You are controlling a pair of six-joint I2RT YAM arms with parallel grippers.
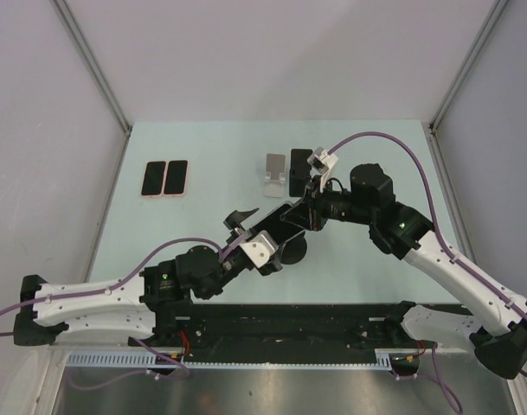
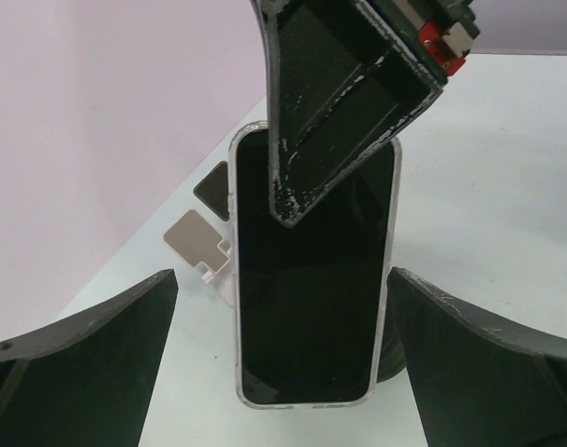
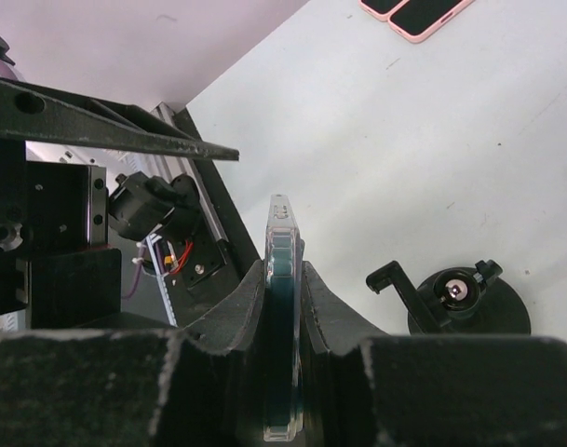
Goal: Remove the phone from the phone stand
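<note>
The phone [image 2: 311, 307] has a black screen and a clear case. My right gripper [image 3: 283, 307] is shut on it, its fingers [image 2: 339, 102] clamped on the phone's upper part, holding it upright and edge-on in the right wrist view [image 3: 281, 233]. The round black phone stand [image 3: 465, 300] sits on the table beside the phone and apart from it, its cradle empty. In the top view the stand [image 1: 291, 251] lies just below my right gripper [image 1: 299, 218]. My left gripper [image 2: 283, 372] is open, its fingers [image 2: 78, 372] either side of the phone's lower end without touching it.
Two pink-cased phones [image 1: 153, 178] [image 1: 176, 177] lie flat at the back left. A silver stand [image 1: 274, 175] and a black stand [image 1: 300, 162] sit at the back middle, behind both grippers. The arm bases and a black rail [image 1: 289, 333] run along the near edge.
</note>
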